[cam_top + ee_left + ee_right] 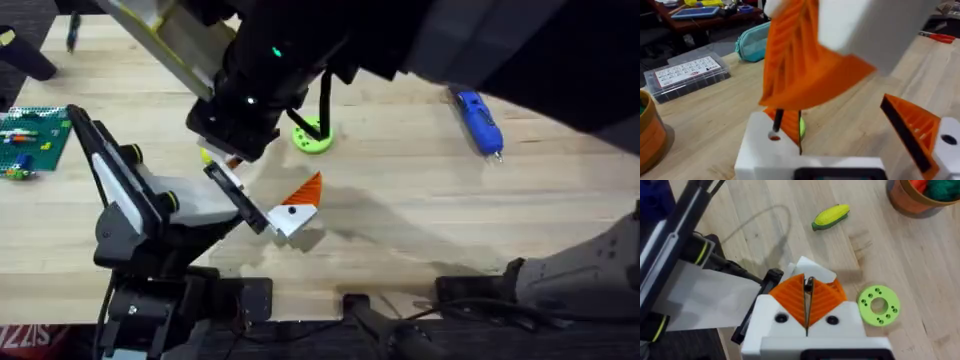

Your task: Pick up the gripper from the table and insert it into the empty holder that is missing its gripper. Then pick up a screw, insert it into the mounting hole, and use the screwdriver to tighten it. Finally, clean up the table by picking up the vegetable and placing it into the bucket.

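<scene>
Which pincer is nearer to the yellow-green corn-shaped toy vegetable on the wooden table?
Right. The right pincer, shut on a dark screw, hovers just short of the yellow-green toy vegetable; the left pincer, open, sits close beside the right one.

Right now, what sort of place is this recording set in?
Probably a robotics lab or workshop: a wooden workbench, a blue electric screwdriver, a clear parts box, and cluttered tables behind.

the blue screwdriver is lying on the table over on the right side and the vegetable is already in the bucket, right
Not quite. The blue screwdriver does lie on the table on the right side, but the vegetable is not in the bucket; the right wrist view shows it lying on the wood, apart from the bucket.
</scene>
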